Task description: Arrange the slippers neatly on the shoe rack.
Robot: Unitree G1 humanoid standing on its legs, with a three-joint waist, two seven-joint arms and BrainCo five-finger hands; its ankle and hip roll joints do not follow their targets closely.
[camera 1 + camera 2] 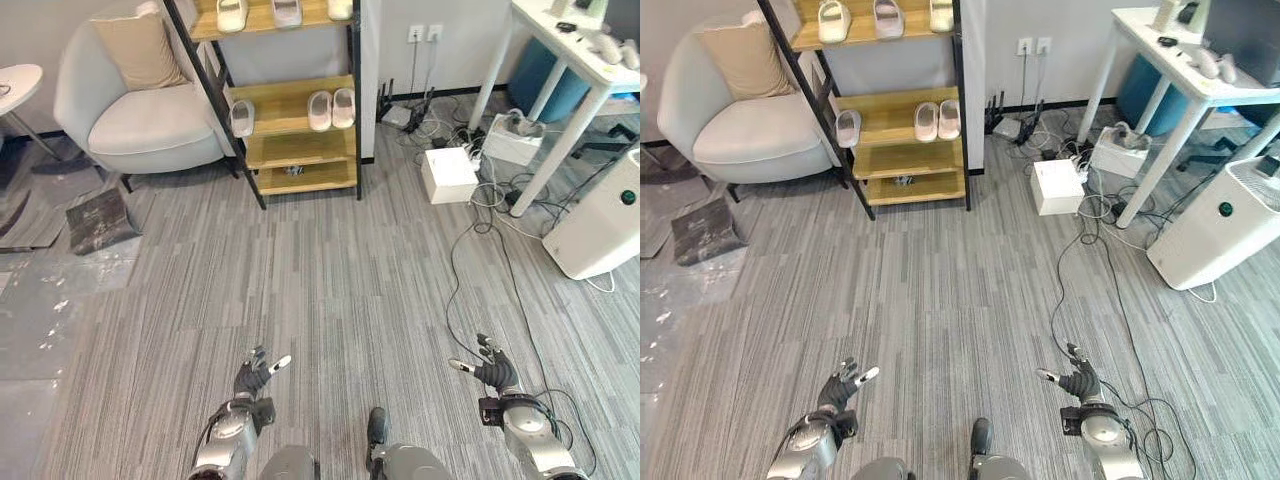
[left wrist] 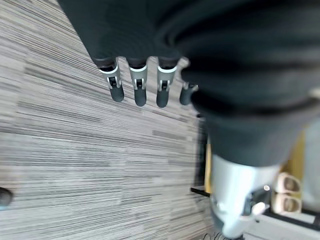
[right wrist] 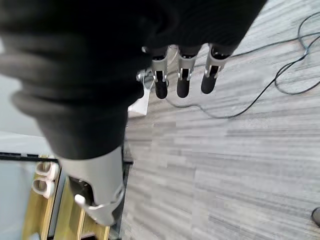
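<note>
The wooden shoe rack point(image 1: 300, 100) with a black frame stands against the far wall. On its top shelf lie three pale slippers point(image 1: 286, 12). The middle shelf carries a neat pair of pale slippers point(image 1: 331, 108) on the right and a single slipper point(image 1: 242, 117) tilted at the left edge. My left hand point(image 1: 255, 379) hangs low over the carpet, fingers straight, holding nothing. My right hand point(image 1: 492, 372) is likewise open and empty, far from the rack. In the wrist views the left hand's fingers point(image 2: 139, 87) and the right hand's fingers point(image 3: 182, 80) point at bare carpet.
A grey armchair point(image 1: 140, 100) with a beige cushion stands left of the rack. A white box point(image 1: 448, 174), power strips and cables point(image 1: 480, 250) lie on the floor at right. A white table point(image 1: 575, 60) and a white appliance point(image 1: 605, 220) stand at the far right.
</note>
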